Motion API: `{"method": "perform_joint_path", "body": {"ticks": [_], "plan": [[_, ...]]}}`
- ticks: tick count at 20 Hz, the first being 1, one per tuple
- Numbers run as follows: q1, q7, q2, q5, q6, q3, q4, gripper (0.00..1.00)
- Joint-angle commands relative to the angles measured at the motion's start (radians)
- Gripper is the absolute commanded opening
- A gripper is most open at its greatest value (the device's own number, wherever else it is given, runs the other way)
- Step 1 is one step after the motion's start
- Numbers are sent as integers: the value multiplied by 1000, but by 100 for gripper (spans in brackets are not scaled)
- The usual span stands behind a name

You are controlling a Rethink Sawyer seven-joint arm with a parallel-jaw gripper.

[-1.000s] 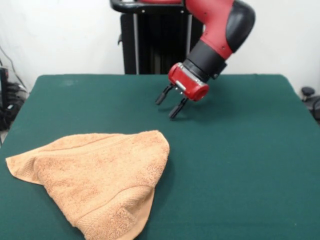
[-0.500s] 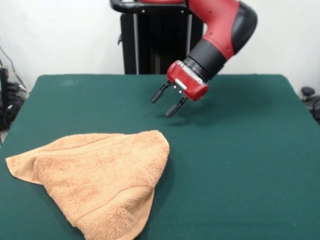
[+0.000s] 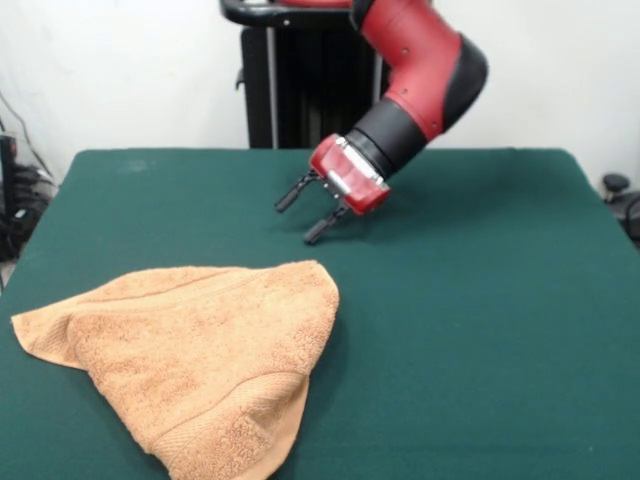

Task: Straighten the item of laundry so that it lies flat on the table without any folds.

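The orange-tan terry towel lies folded over itself on the near left part of the dark green table. It forms a rough triangle, with a ribbed band showing near its near edge. My gripper hangs above the table beyond the towel's far right corner, apart from it. Its two black fingers are spread and hold nothing.
The robot's black pedestal stands at the table's far side. Cables and gear sit off the table's left edge, and a dark object sits off its right edge.
My gripper has moved left, toward the towel's far corner, and stays open. The towel has not moved.
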Motion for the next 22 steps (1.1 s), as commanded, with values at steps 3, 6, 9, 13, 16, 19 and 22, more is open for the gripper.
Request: {"method": "perform_joint_path", "body": {"ticks": [3, 6, 9, 13, 16, 19, 22], "plan": [[148, -176, 178, 196, 158, -8, -187, 100], [178, -173, 191, 239, 189, -19, -193, 100], [190, -155, 195, 250, 224, -30, -203, 100], [183, -112, 146, 191, 345, -77, -209, 100], [147, -54, 51, 79, 386, -83, -181, 100], [95, -32, -24, -31, 395, -79, -167, 100], [51, -17, -74, -116, 394, -78, -160, 100]]}}
